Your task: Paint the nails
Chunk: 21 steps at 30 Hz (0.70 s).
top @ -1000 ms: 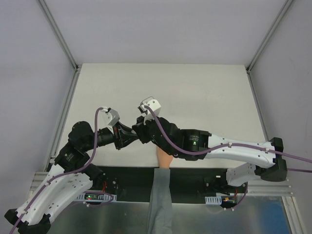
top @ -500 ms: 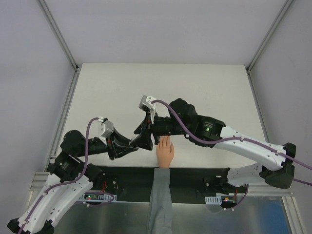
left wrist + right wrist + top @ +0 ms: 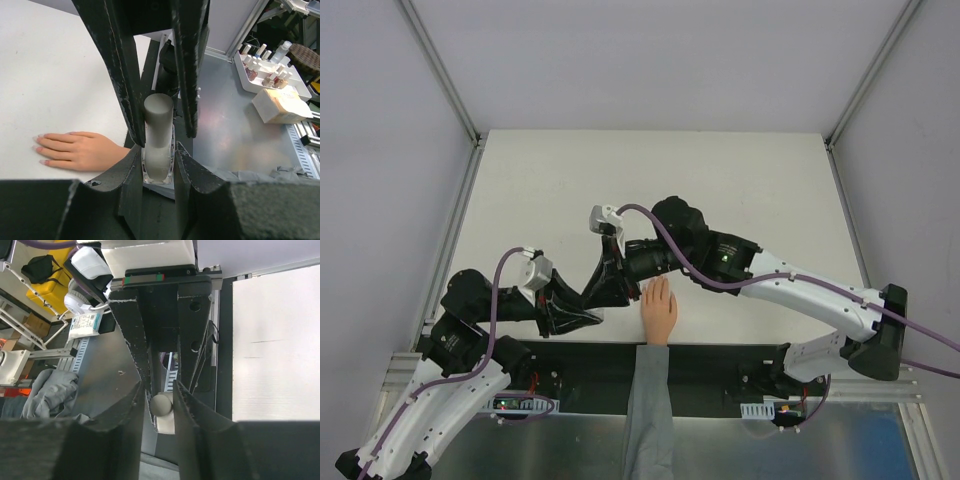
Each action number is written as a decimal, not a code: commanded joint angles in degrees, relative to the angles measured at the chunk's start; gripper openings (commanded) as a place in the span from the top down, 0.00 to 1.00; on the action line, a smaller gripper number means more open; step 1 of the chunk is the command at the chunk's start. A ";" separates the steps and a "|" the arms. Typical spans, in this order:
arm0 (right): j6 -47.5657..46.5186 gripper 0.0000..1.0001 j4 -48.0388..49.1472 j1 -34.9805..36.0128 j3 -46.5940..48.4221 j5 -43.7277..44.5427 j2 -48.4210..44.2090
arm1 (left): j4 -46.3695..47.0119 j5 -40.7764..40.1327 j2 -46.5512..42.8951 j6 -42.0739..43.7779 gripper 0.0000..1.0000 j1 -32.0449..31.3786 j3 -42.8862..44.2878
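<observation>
The left gripper is clamped on a small clear glass nail-polish bottle with a grey cylindrical cap, holding the glass body below the cap. The right gripper meets it head-on with its jaws parted astride the cap. One finger lies against the cap, and a gap shows between the cap and the other finger. The tiny pale pinkish nails are on a small peach-coloured hand in a grey sleeve. The hand lies flat, palm down, on the white table, well below the right gripper's fingers and clear of the bottle.
</observation>
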 commanded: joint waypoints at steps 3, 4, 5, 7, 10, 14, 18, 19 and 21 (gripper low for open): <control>0.46 0.79 4.07 0.12 -1.12 -3.89 -0.32 | 3.46 -1.80 -0.11 -0.39 1.00 0.35 1.73; 0.37 0.84 4.15 0.12 -1.47 -3.36 -0.75 | 3.55 -5.38 -0.29 -0.12 1.00 0.35 1.65; 0.29 0.86 3.98 0.21 -1.91 -2.83 -0.93 | 3.46 -7.59 -0.99 -0.03 1.00 0.35 1.65; 0.37 0.96 3.80 0.38 -3.14 0.31 -1.55 | 3.03 -12.51 -1.34 0.58 1.00 0.35 1.82; 1.25 0.99 1.53 1.96 -3.32 10.38 -1.99 | 1.97 -22.79 -0.56 2.24 1.00 0.35 2.61; 8.08 0.99 -9.60 11.33 2.56 42.00 -1.38 | 0.83 -35.45 3.12 4.53 1.00 0.44 3.40; 18.04 1.00 -12.98 20.24 6.61 76.11 1.68 | 1.35 -40.65 7.44 5.94 1.00 0.35 3.05; 18.47 1.00 -14.20 20.94 7.48 77.92 2.57 | 2.05 -40.40 8.58 5.86 1.00 0.35 2.79; 18.04 1.00 -13.95 21.39 8.55 79.78 3.28 | 3.11 -38.04 9.02 5.25 1.00 0.35 2.35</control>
